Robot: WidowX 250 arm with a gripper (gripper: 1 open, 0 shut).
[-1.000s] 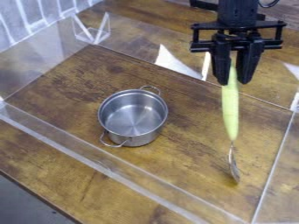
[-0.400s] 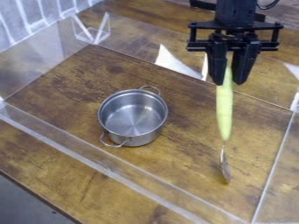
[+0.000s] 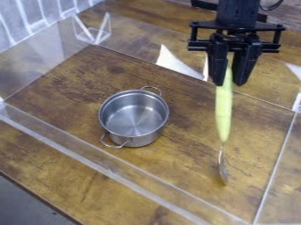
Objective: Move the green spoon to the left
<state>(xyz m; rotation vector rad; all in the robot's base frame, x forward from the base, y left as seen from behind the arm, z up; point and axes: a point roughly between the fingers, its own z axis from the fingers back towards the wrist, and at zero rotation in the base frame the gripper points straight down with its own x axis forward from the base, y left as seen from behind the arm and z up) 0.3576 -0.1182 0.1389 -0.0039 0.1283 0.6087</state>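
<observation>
While the black robot arm (image 3: 237, 12) reaches in from the upper right of the frame, its tool (image 3: 228, 81) is closed on the upper end of the green spoon (image 3: 223, 112). From where I stand, the spoon hangs down from the grip almost upright, in the right part of the frame, with its long yellow-green handle running down to a thin metal neck. The small shiny bowl (image 3: 223, 170) points toward the lower right; whether its tip touches the wooden bench (image 3: 100, 185), I can't tell.

Over to the left of the spoon, well apart from it, a round steel pot (image 3: 133, 118) sits on the bench near the middle of the frame. I can see into its open top, and it has two thin wire handles, one at the upper right of its rim and one at the lower left. Clear, see-through panels (image 3: 112, 170) border the bench, one running from the left edge down to the lower right. White pointed shapes show behind the tool, and another stands at the upper left.
</observation>
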